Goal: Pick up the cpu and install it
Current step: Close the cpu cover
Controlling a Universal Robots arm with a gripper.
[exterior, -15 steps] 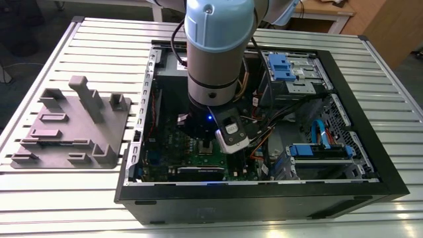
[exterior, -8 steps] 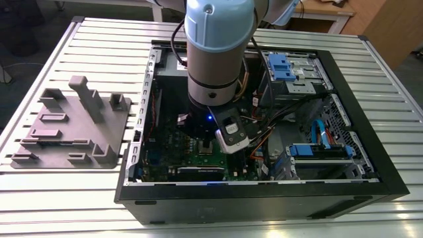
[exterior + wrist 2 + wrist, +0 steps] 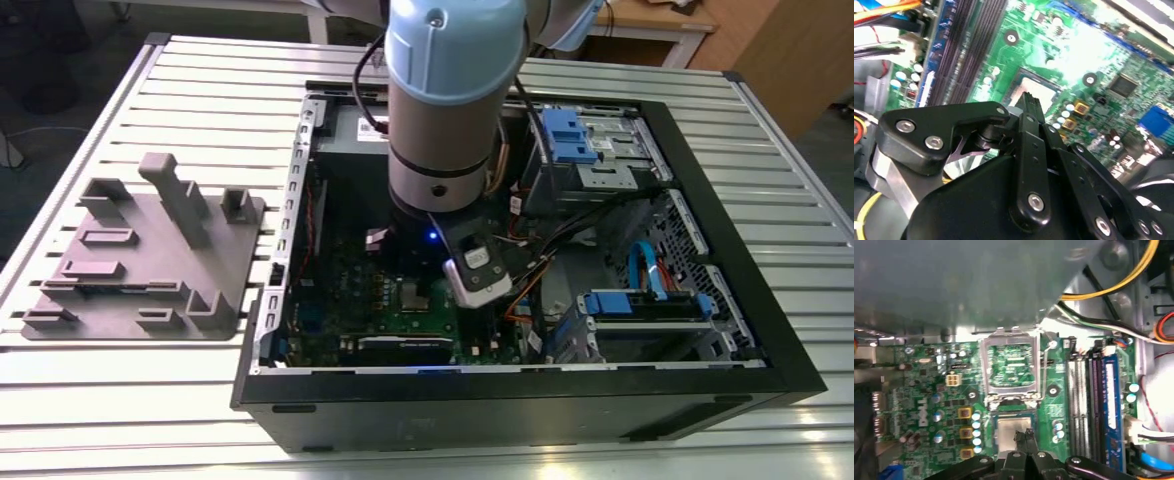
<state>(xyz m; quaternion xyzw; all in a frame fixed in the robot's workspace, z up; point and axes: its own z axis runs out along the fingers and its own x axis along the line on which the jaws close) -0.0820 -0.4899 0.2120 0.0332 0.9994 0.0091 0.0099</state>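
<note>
In the first wrist view the cpu [image 3: 1006,432], a small silver-grey square, lies flat in the socket on the green motherboard [image 3: 929,390]. The socket's metal load plate [image 3: 1011,365] stands flipped open just beyond it. My gripper [image 3: 1024,436] hangs right over the cpu with its two black fingers pressed together and nothing between them. I cannot tell whether the tips touch the chip. The second wrist view has the gripper [image 3: 1029,100] shut above the cpu [image 3: 1026,85]. In the exterior view my arm [image 3: 447,110] reaches down into the open computer case [image 3: 747,330].
Memory slots [image 3: 1089,400] and a blue connector run beside the socket. Yellow, black and orange cables [image 3: 1114,285] hang near the case wall. Drive cages with blue tabs [image 3: 587,140] fill the case's far side. A grey plastic fixture [image 3: 147,250] with upright posts stands on the slatted table at the exterior view's left.
</note>
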